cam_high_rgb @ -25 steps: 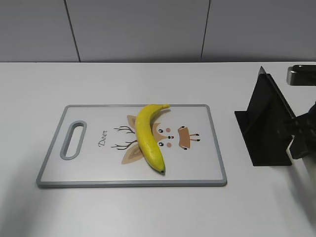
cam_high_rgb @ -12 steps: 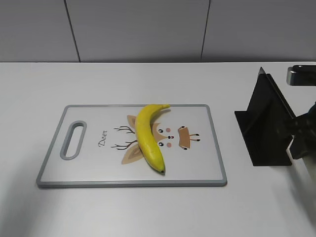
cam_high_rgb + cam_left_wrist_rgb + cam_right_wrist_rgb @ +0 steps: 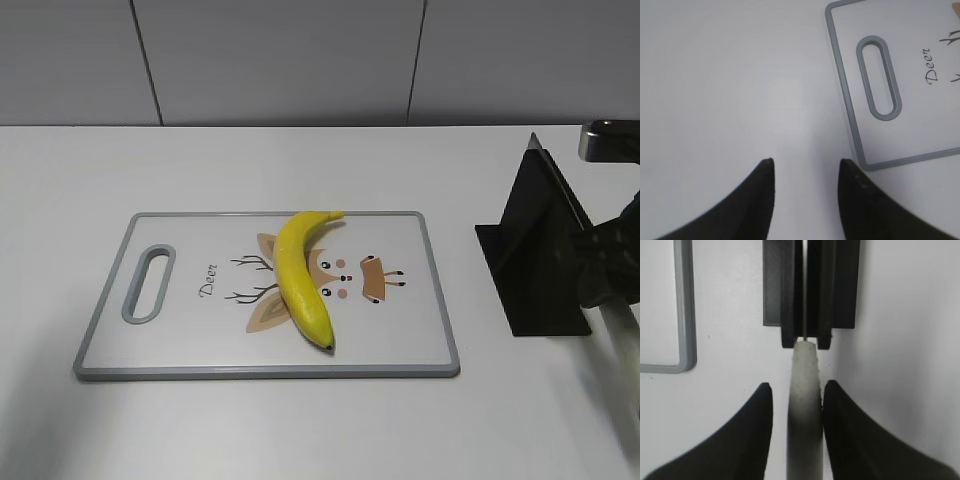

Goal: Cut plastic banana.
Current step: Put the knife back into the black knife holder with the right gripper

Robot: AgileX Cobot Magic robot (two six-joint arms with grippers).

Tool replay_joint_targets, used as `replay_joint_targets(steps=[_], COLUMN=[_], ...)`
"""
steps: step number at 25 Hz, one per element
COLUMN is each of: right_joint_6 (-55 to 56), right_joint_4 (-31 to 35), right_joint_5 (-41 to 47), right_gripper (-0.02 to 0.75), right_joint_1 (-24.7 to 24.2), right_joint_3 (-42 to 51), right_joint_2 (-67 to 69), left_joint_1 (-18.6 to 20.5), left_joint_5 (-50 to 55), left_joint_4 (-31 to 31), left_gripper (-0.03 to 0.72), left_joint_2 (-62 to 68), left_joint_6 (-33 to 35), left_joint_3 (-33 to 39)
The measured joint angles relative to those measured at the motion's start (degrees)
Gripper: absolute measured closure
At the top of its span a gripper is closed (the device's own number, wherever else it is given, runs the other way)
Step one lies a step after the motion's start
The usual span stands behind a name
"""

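Note:
The plastic banana point(image 3: 300, 280), yellow and curved with a dark tip, lies across the middle of the white cutting board point(image 3: 180, 340). A knife sits in a black holder point(image 3: 535, 250) to the right of the board. In the right wrist view my right gripper point(image 3: 796, 385) straddles the knife's pale grey handle point(image 3: 804, 415). The right finger touches the handle and a gap shows at the left finger. The blade is in the holder's slot point(image 3: 804, 290), its thin spine showing and its tip sticking out at the top. My left gripper point(image 3: 806, 162) is open and empty over bare table beside the board's near corner point(image 3: 860, 162).
The board has a grey rim and a handle slot point(image 3: 880, 77) at its left end. A grey wall with panel seams runs behind the white table point(image 3: 300, 160). The right arm point(image 3: 615, 260) fills the right edge of the exterior view.
The right arm has shifted slightly at the holder, and the pale knife handle now shows below it. The banana and board have not moved.

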Motion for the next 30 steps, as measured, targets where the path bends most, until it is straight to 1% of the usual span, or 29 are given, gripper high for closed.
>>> replay_joint_targets(steps=[2,4,7,10,13,16,22,25,30], right_joint_6=[0.00,0.00,0.00,-0.12,-0.37,-0.36,-0.45,-1.48,-4.42], right_joint_4=[0.00,0.00,0.00,0.00,-0.06,-0.94,-4.16,-5.27,-5.84], right_joint_5=[-0.11,-0.15,0.31,2.60,5.47,8.91,15.52,18.83,25.54], right_gripper=[0.450,0.416,0.321,0.225,0.170,0.158,0.151,0.150,0.150], right_joint_1=[0.00,0.00,0.00,0.00,0.00,0.00,0.00,0.00,0.00], right_joint_3=[-0.51,-1.50,-3.85,-6.69,-9.78,-13.21,-22.18,-26.73,-33.90], right_joint_2=[0.02,0.02,0.06,-0.11,-0.10,-0.10,-0.10,-0.10,-0.10], left_joint_1=[0.00,0.00,0.00,0.00,0.00,0.00,0.00,0.00,0.00], left_joint_5=[0.00,0.00,0.05,0.05,0.05,0.05,0.51,0.78,3.32], left_joint_4=[0.00,0.00,0.00,0.00,0.00,0.00,-1.97,-2.99,-2.89], left_gripper=[0.273,0.273,0.273,0.273,0.273,0.251,0.102,0.080,0.073], left_joint_2=[0.00,0.00,0.00,0.00,0.00,0.00,0.00,0.00,0.00], left_joint_6=[0.00,0.00,0.00,0.00,0.00,0.00,-0.05,-1.56,-6.52], left_joint_3=[0.00,0.00,0.00,0.00,0.00,0.00,-1.68,-3.99,-9.08])
